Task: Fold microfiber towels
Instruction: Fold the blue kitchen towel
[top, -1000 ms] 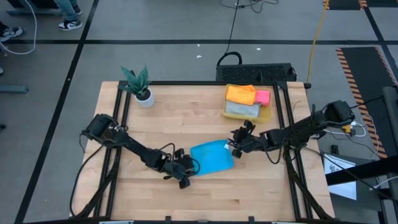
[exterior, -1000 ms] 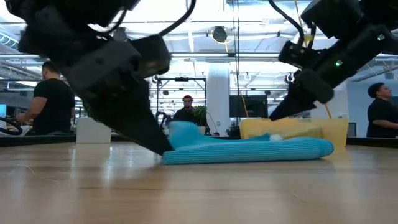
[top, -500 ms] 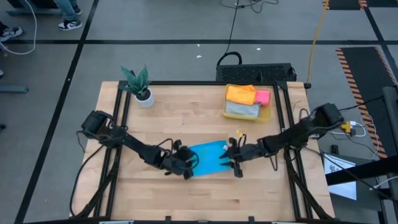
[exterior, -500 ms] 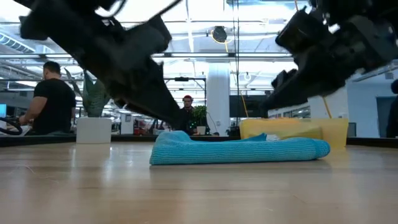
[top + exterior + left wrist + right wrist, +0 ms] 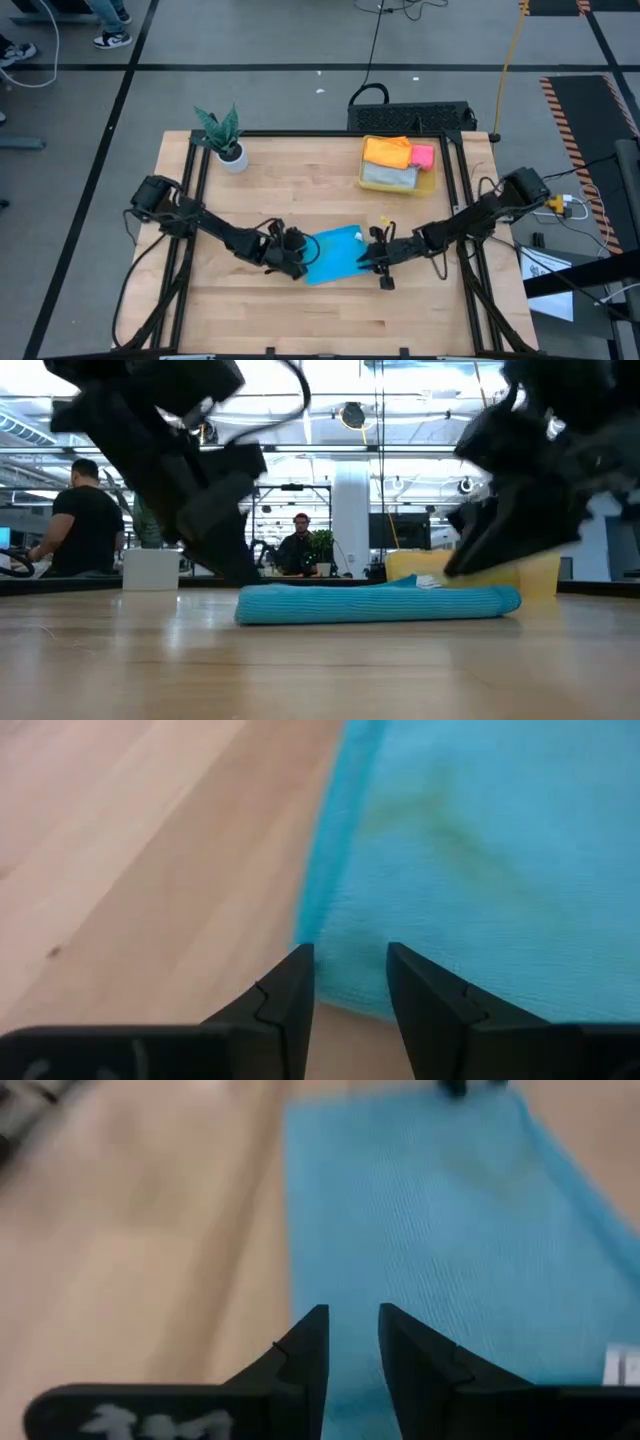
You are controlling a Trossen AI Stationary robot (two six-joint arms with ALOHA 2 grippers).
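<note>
A bright blue towel (image 5: 335,255) lies flat and folded on the wooden table, near its middle. My left gripper (image 5: 300,262) is low at the towel's left edge. Its fingers (image 5: 348,970) are slightly apart, at the far left corner. My right gripper (image 5: 368,258) slants down at the towel's right edge. Its fingers (image 5: 352,1335) are a narrow gap apart above the blue cloth (image 5: 430,1220). Orange (image 5: 387,151), pink (image 5: 423,156) and grey (image 5: 388,176) towels lie in a yellow bin (image 5: 431,184). My left gripper stands with its fingertips (image 5: 235,570) down at the towel's left end (image 5: 250,605); whether they touch it I cannot tell. My right gripper has its fingertips (image 5: 455,568) just over the towel's right part (image 5: 470,598); whether they touch it I cannot tell.
A potted plant (image 5: 225,140) in a white pot stands at the far left of the table. The bin sits at the far right. Bare wood lies in front of the towel toward the near edge. People show in the room behind the table.
My left gripper has moved from the near side up to the towel's left edge. My right gripper has come down and toward the near edge onto the towel's right edge, turning. The towel has slid a little toward the table's left.
</note>
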